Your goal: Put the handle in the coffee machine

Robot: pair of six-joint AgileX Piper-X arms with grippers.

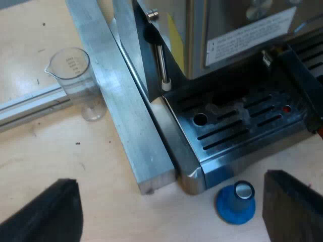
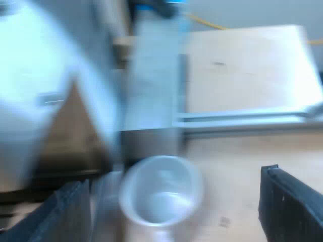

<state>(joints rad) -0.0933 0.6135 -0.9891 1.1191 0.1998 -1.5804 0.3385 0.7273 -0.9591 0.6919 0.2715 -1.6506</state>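
Note:
My left gripper (image 1: 171, 222) hangs open above the wooden table, just before the espresso machine's (image 1: 242, 30) drip tray (image 1: 237, 126). A blue tamper (image 1: 235, 202) stands on the table between its fingers, close to the tray's corner. A dark bar (image 1: 303, 83) that looks like the holder's handle reaches over the tray, with a trace of red at its end. The machine's steam wand (image 1: 161, 65) hangs beside the tray. My right gripper (image 2: 176, 212) is open above a white mug (image 2: 161, 194), which stands beside the blurred machine (image 2: 40, 101).
A measuring glass (image 1: 73, 75) stands on the table beyond a thick aluminium beam (image 1: 126, 116) that runs along the machine's side. A thinner rail (image 1: 30, 106) lies by the glass. Another rail (image 2: 242, 121) crosses the wooden table beyond the mug.

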